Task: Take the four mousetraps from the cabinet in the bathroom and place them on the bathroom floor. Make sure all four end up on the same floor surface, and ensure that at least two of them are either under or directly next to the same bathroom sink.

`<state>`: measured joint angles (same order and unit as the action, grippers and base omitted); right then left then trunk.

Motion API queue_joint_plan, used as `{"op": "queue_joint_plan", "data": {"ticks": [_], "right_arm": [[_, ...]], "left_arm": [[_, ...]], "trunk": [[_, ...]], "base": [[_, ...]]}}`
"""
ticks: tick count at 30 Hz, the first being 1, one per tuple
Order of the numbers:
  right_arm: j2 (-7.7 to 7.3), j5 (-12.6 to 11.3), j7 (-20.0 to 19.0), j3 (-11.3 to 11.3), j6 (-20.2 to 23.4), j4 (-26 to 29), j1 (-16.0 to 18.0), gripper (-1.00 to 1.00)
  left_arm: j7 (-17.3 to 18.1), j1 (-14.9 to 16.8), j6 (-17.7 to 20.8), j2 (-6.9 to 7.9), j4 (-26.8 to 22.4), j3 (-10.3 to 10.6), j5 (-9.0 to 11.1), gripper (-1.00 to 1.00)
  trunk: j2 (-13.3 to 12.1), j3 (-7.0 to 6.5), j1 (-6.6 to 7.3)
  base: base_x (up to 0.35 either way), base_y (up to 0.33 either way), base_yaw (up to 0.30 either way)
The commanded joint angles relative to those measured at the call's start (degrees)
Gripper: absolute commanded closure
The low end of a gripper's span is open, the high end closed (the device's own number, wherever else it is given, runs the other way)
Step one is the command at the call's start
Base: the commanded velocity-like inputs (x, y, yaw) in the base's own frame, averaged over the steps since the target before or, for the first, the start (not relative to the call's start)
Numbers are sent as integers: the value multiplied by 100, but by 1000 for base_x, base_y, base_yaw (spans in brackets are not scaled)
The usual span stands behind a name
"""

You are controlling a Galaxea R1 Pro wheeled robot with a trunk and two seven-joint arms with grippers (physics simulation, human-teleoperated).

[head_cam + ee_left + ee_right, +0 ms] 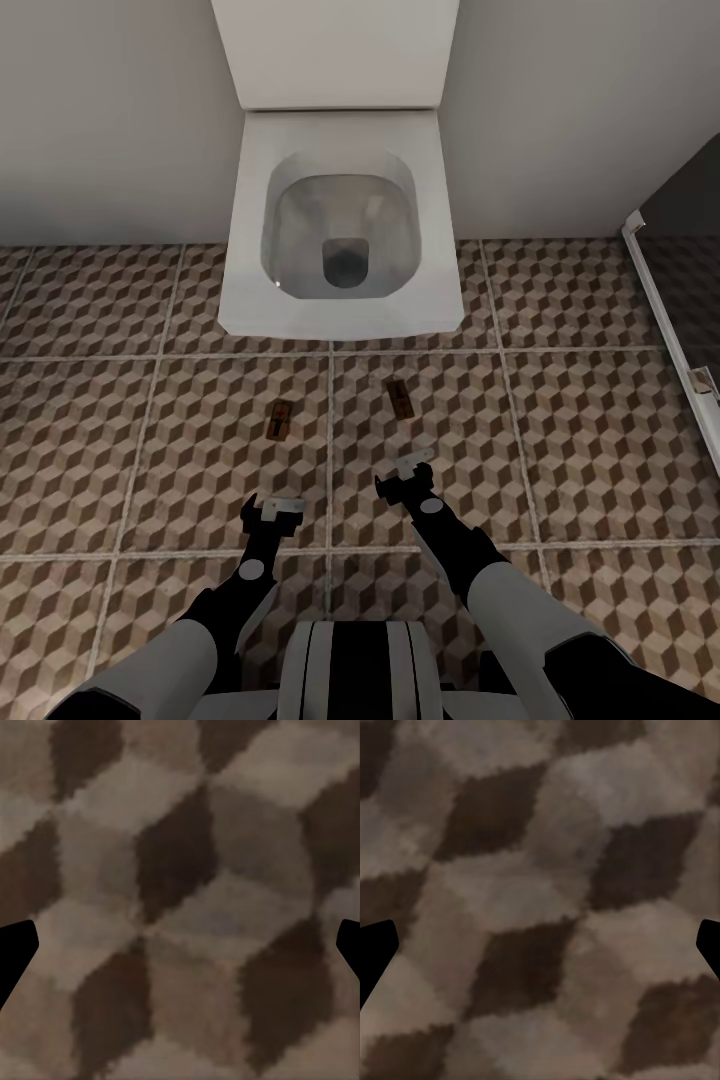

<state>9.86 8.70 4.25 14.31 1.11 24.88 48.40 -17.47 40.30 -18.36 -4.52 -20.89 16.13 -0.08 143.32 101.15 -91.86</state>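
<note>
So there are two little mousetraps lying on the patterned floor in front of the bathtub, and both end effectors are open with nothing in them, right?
Nearly. The head view shows a square white toilet, not a bathtub. The rest holds: two mousetraps lie on the patterned floor in front of it, and the left end effector and right end effector are both open with nothing in them.

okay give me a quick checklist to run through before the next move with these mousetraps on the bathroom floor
1. Left gripper empty, jaws apart: ok.
2. Right gripper empty, jaws apart: ok.
3. Left mousetrap flat on the bathroom floor: ok.
4. Right mousetrap on the same tiles: ok.
5. Two traps beside the sink: not ok; they lie before the toilet.
6. Four traps placed: cannot tell; two visible.
</note>
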Motion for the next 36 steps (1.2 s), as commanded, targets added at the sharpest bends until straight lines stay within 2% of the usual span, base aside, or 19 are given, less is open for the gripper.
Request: {"op": "queue_joint_plan", "data": {"ticks": [1,7,14,36], "right_arm": [[-2,44,41,28,12,-1,2,-100],[-2,46,41,28,12,-1,2,-100],[-2,52,41,28,12,-1,2,-100],[-2,53,41,28,12,-1,2,-100]], "left_arm": [[-56,4,-10,3,6,47,-1,-100],[-56,4,-10,3,6,47,-3,-100],[-55,4,-10,3,6,47,-1,-100],[-55,4,-10,0,6,48,-1,-100]], "trunk": [[1,2,1],[1,2,1],[-8,-153,19],[-891,-548,502]], "base": [[0,0,0],[0,0,0],[0,0,0],[0,0,0]]}}
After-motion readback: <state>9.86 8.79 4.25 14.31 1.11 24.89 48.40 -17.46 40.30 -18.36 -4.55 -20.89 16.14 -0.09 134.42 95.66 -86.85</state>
